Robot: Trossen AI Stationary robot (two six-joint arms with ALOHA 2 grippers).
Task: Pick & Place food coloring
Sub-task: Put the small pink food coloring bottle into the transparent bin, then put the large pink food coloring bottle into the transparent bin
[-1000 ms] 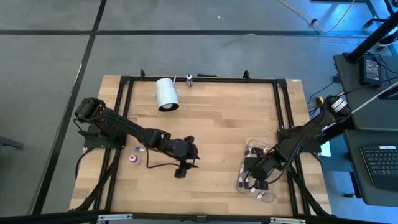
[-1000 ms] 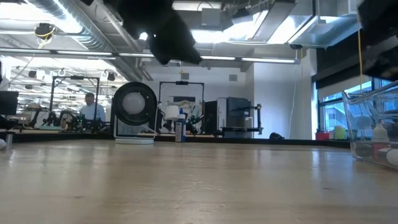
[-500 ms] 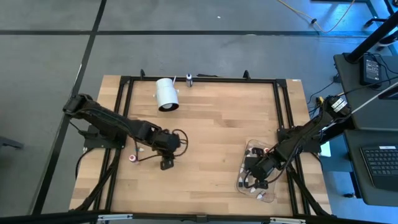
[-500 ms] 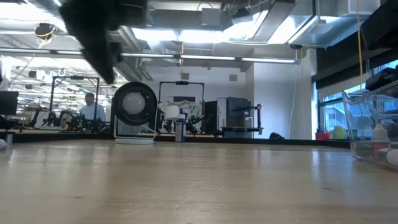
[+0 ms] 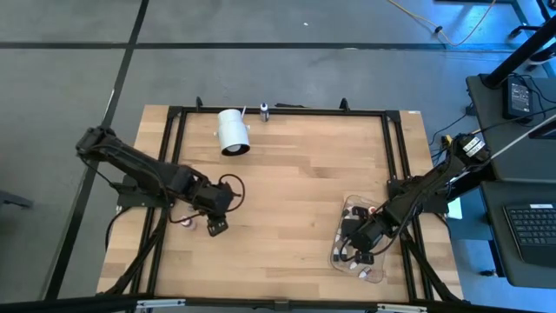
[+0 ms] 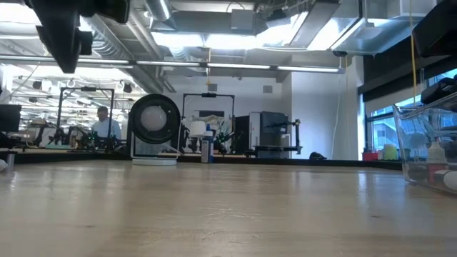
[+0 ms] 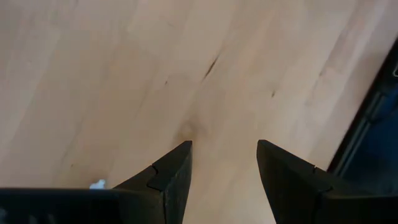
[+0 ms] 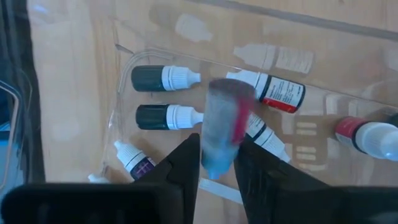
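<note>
Left fingers point(image 7: 224, 168), apart, have swung leftward; right fingers point(image 8: 217, 163) pinch a blurred bottle point(image 8: 222, 124).

The bottle labels point(image 8: 283, 92) carry print too small to read.

Bright overhead ceiling lights; wrist views soft, held bottle point(image 8: 221, 127) blurred.

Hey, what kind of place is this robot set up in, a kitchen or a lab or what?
Most likely a robotics lab or open workshop, not a kitchen. The wooden table sits on bare grey floor, a keyboard lies on a side desk, and a person sits among equipment racks under exposed ceiling ducts.
</note>
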